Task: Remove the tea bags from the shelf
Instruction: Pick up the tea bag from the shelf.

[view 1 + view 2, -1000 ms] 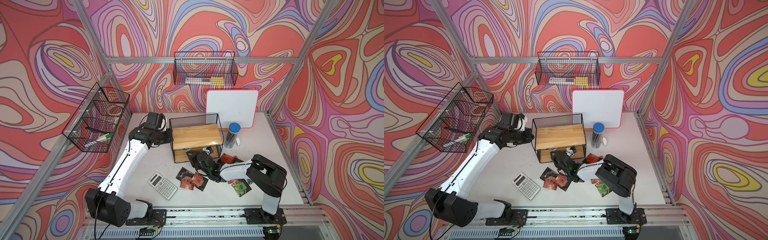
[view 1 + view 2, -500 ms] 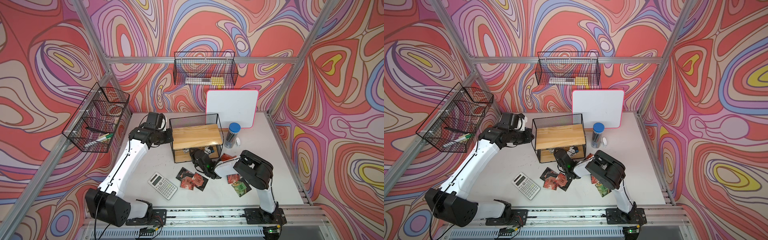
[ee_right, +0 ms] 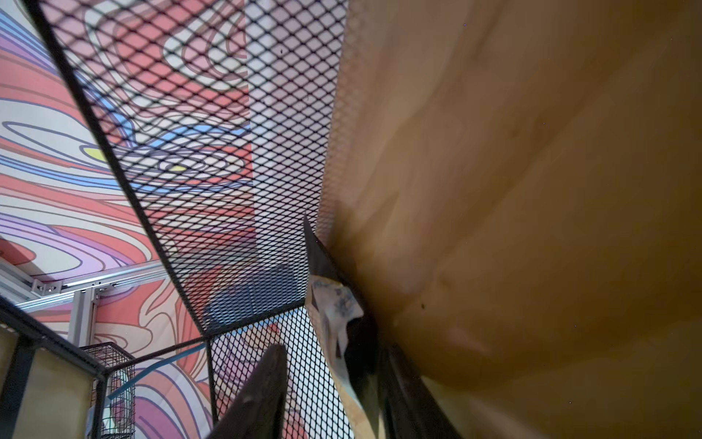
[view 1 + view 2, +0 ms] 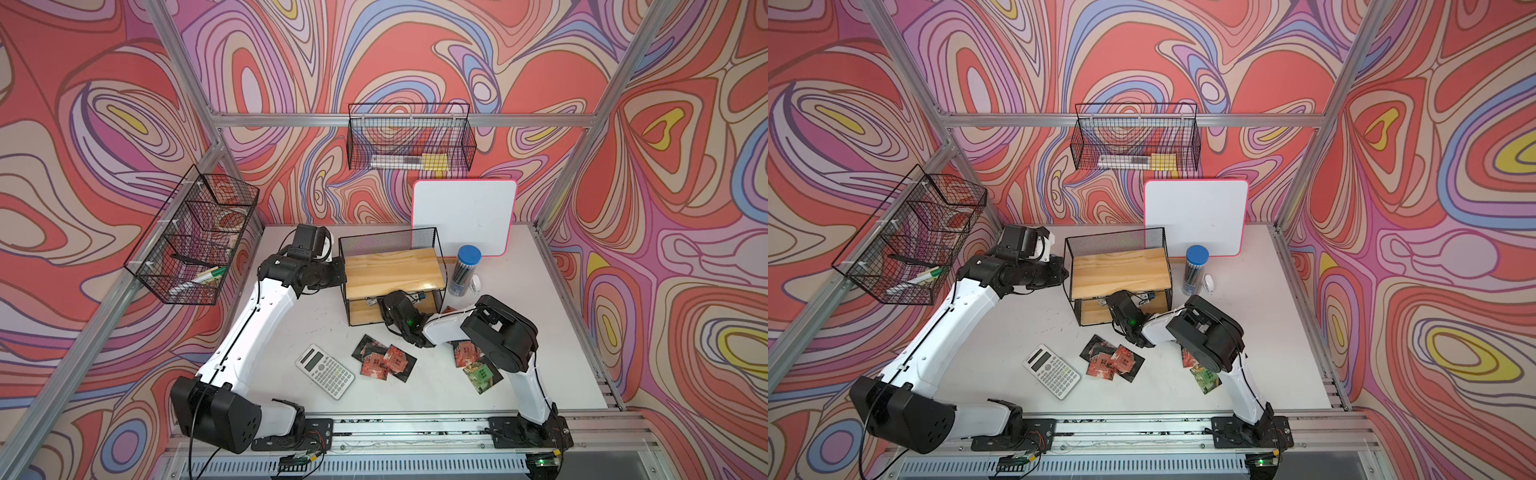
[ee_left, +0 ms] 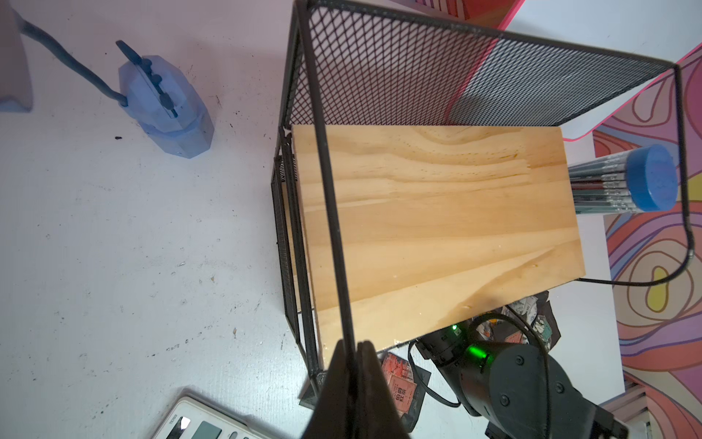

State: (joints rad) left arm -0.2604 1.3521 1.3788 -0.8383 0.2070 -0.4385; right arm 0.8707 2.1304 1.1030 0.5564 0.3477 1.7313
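Observation:
The shelf (image 4: 392, 272) (image 4: 1121, 272) stands mid-table, and its top board (image 5: 437, 228) is bare. My left gripper (image 5: 353, 380) is shut on the black wire of the frame at the shelf's left front corner (image 4: 340, 277). My right wrist (image 4: 401, 311) reaches into the lower tier from the front, and the top board hides its fingers in both top views. In the right wrist view my right gripper (image 3: 334, 395) is open. A tea bag (image 3: 334, 315) with a pale label stands on edge between its fingers, against the wood. Several tea bags (image 4: 384, 359) (image 4: 1113, 361) lie on the table in front, and more tea bags (image 4: 473, 365) lie under my right arm.
A calculator (image 4: 325, 371) lies left of the pile. A blue-capped tube of pens (image 4: 464, 270) and a small white object (image 4: 475, 284) stand right of the shelf. A whiteboard (image 4: 463, 216) leans behind. Wire baskets (image 4: 195, 241) (image 4: 409, 141) hang on the walls.
My right arm has folded in and pushed its gripper forward into the shelf's lower tier, with the jaws spreading wider. The left arm keeps its hold unmoved.

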